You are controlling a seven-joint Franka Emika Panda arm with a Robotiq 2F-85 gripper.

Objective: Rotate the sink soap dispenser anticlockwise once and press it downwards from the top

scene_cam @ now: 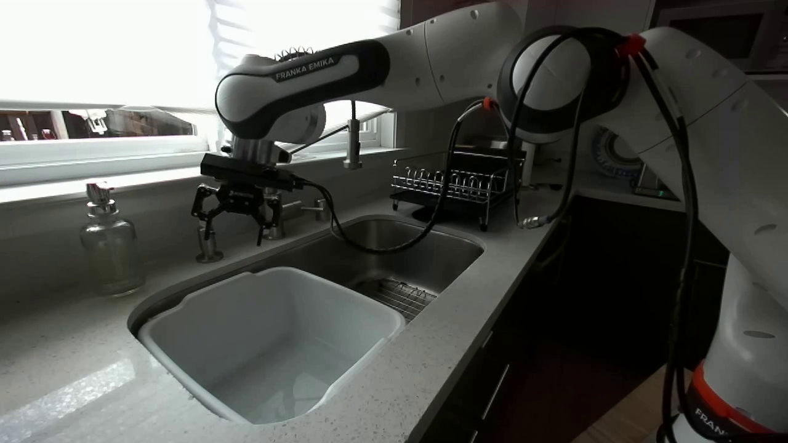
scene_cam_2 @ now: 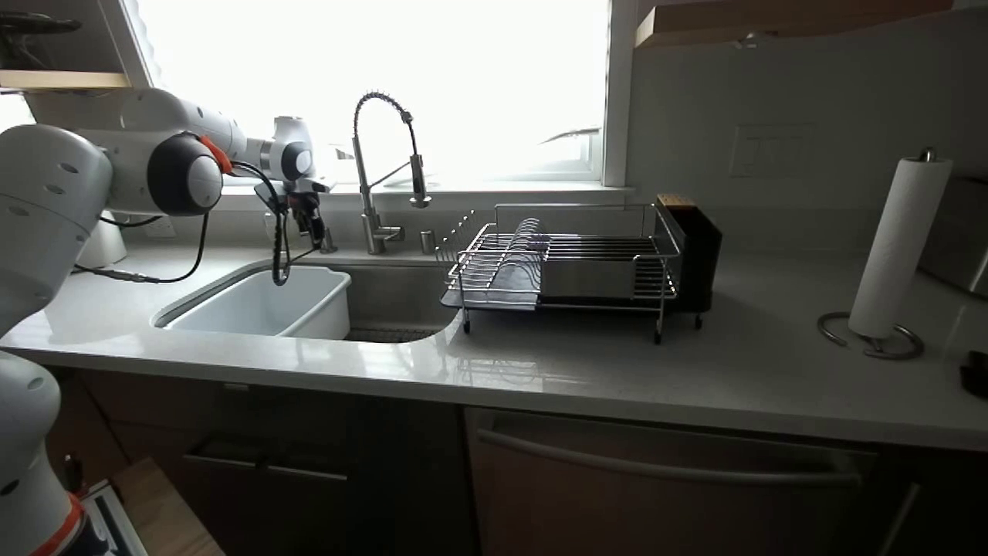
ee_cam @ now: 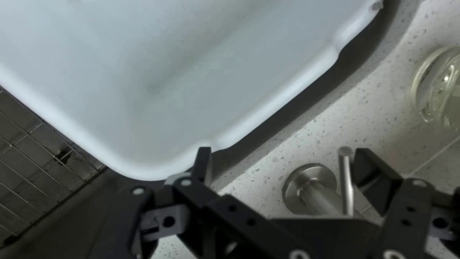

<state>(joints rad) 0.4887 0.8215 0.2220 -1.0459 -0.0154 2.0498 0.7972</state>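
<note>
Behind the sink (scene_cam: 455, 252), close by the top of the little soap dispenser (ee_cam: 316, 194), the tool (ee_cam: 287, 165) points downward with its fingers (ee_cam: 373, 180) spread apart and nothing gripped between them. The dispenser stands on the bench (scene_cam: 431, 344) by the sink's back edge, its upper part hidden behind the tool in the wrist view. Its thin nozzle (ee_cam: 346, 180) lies between the two fingers there, far nearer one than the other; whether metal and fingertip touch, I cannot tell. That wide stance seems meant for the turn: a finger beside the nozzle could push it round without a pinch, with the press left to follow. For that, the tool would probably need to rise and come down from above.

Just beyond, a white tub (scene_cam: 345, 314) sits in the sink, probably to catch washing water. The glass pump bottle (scene_cam: 111, 258) stands on one side of the dispenser, presumably for easy reach; the tall faucet (scene_cam_2: 364, 185) rises on the other. Farther along, the dish rack (scene_cam_2: 587, 278) sits beside the sink, likely so that washed things drain close by.
</note>
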